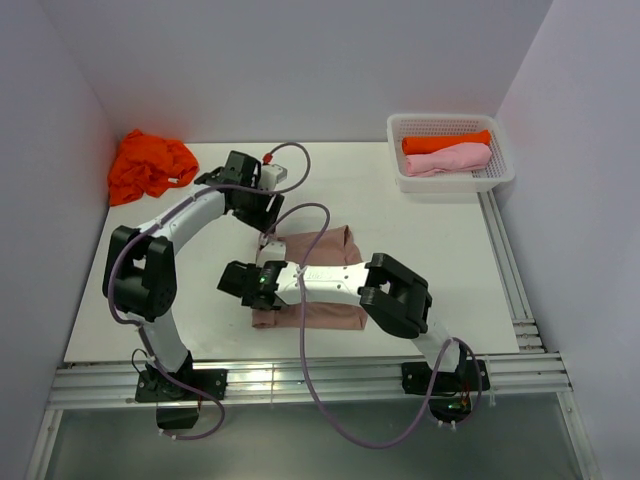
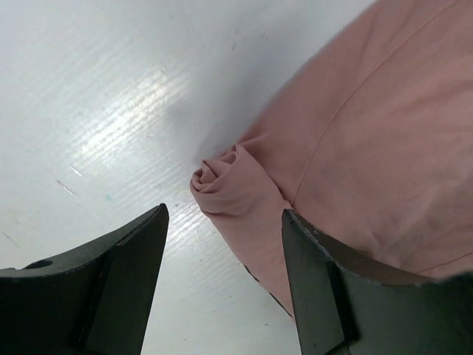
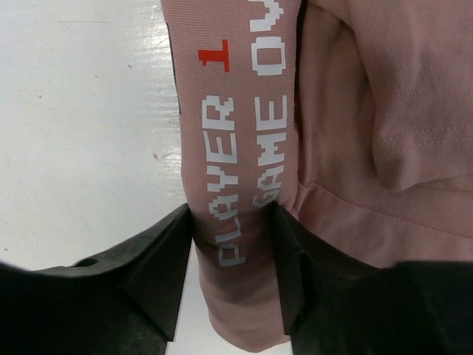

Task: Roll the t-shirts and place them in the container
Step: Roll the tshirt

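Rolling is partway along on the dusty pink t-shirt (image 1: pixel 320 245), which lies in the middle of the desk (image 1: pixel 430 250), just beyond the arm bases. Nearest, the right tool (image 3: pixel 229 237) has its jaws pressed against both sides of the rolled-up edge on the shirt's left side, where white print reading "PLAYER 1" shows on the roll. I judge this to be a grip on the cloth. To the right of the roll the rest of the shirt lies flat and is not yet rolled.

A little farther along the same roll, the left tool (image 2: pixel 224 214) has its jaws wide apart and holds nothing. The tight spiral end of the roll sits just ahead of the gap. Whether its right-hand finger touches the flat cloth I cannot tell.

At the far right, the white mesh basket (image 1: pixel 450 183) holds a rolled orange t-shirt (image 1: pixel 445 142) and a rolled light pink t-shirt (image 1: pixel 450 160) side by side; these look finished. At the far left a crumpled orange t-shirt (image 1: pixel 150 165) lies in a heap, untouched. By my reckoning two are done, one is in hand, and at least one remains.
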{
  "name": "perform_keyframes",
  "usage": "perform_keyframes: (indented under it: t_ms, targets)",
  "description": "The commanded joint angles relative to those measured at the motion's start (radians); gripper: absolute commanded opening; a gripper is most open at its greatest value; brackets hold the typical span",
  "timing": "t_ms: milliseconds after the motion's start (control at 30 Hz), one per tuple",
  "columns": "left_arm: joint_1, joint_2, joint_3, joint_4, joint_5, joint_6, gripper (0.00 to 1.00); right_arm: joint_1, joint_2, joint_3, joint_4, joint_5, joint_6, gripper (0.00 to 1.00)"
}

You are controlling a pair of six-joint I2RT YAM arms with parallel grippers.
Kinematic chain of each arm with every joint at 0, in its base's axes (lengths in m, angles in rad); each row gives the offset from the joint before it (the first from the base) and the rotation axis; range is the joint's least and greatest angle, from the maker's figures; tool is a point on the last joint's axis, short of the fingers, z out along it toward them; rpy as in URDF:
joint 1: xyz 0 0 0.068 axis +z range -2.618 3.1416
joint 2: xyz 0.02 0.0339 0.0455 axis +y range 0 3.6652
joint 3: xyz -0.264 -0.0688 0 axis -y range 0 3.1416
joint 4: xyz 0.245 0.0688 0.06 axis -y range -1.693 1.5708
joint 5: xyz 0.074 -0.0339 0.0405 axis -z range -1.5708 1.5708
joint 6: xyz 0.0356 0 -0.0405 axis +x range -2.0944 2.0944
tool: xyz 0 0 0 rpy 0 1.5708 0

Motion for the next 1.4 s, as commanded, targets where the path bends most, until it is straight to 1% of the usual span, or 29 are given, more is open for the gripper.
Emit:
perform_keyframes:
  t_ms: [0,67,100,167,200,233,267,300,333,367,400,500,633,667,767,833,1033,1233,1267,1333,1367]
  targets:
    - [0.030,0.015,0.068,-0.055,0.055,0.002,0.69,0.012,-0.016,-0.041,-0.006,-0.001,0.002,0.50]
    - [0.048,0.019,0.083,-0.069,0.090,0.010,0.69,0.012,-0.051,-0.101,0.056,-0.017,-0.024,0.45]
    - [0.068,0.020,0.087,-0.082,0.101,0.012,0.69,0.008,-0.064,-0.125,0.129,-0.038,-0.031,0.38]
    - [0.091,0.017,0.085,-0.089,0.122,0.024,0.69,0.003,-0.108,-0.206,0.226,-0.069,-0.062,0.36]
    - [0.111,0.015,0.080,-0.094,0.139,0.028,0.69,-0.006,-0.123,-0.272,0.334,-0.107,-0.082,0.33]
    - [0.122,0.011,0.077,-0.098,0.152,0.033,0.69,-0.011,-0.160,-0.309,0.402,-0.130,-0.094,0.31]
    - [0.132,0.008,0.065,-0.102,0.159,0.047,0.69,-0.015,-0.180,-0.348,0.547,-0.148,-0.102,0.31]
    - [0.157,0.005,0.059,-0.105,0.173,0.055,0.69,-0.025,-0.199,-0.422,0.621,-0.174,-0.113,0.30]
    - [0.174,0.002,0.047,-0.108,0.182,0.064,0.69,-0.029,-0.226,-0.456,0.754,-0.217,-0.116,0.30]
    - [0.191,0.000,0.044,-0.109,0.196,0.070,0.69,-0.037,-0.237,-0.484,0.755,-0.242,-0.116,0.30]
    - [0.229,0.000,0.039,-0.115,0.225,0.078,0.69,-0.043,-0.243,-0.528,0.859,-0.259,-0.119,0.29]
    - [0.281,-0.006,0.016,-0.129,0.238,0.107,0.69,-0.063,-0.248,-0.566,1.002,-0.325,-0.127,0.29]
    - [0.298,-0.040,-0.042,-0.122,0.245,0.142,0.69,-0.085,-0.226,-0.598,1.152,-0.403,-0.116,0.29]
    - [0.298,-0.046,-0.070,-0.115,0.247,0.144,0.69,-0.092,-0.222,-0.609,1.218,-0.431,-0.111,0.29]
    - [0.301,-0.058,-0.123,-0.102,0.273,0.151,0.69,-0.103,-0.211,-0.652,1.286,-0.443,-0.085,0.29]
    - [0.301,-0.063,-0.157,-0.088,0.285,0.150,0.69,-0.106,-0.206,-0.670,1.277,-0.443,-0.058,0.29]
    - [0.300,-0.063,-0.216,-0.060,0.328,0.142,0.69,-0.106,-0.211,-0.661,1.130,-0.408,-0.021,0.30]
    - [0.280,-0.070,-0.245,-0.034,0.310,0.130,0.69,-0.094,-0.203,-0.618,0.984,-0.365,0.001,0.42]
    - [0.268,-0.072,-0.248,-0.030,0.299,0.127,0.69,-0.091,-0.203,-0.595,0.931,-0.356,-0.001,0.45]
    - [0.255,-0.075,-0.255,-0.019,0.256,0.115,0.69,-0.077,-0.205,-0.564,0.862,-0.311,-0.004,0.47]
    - [0.243,-0.078,-0.259,-0.002,0.241,0.110,0.69,-0.072,-0.206,-0.548,0.796,-0.293,-0.008,0.49]
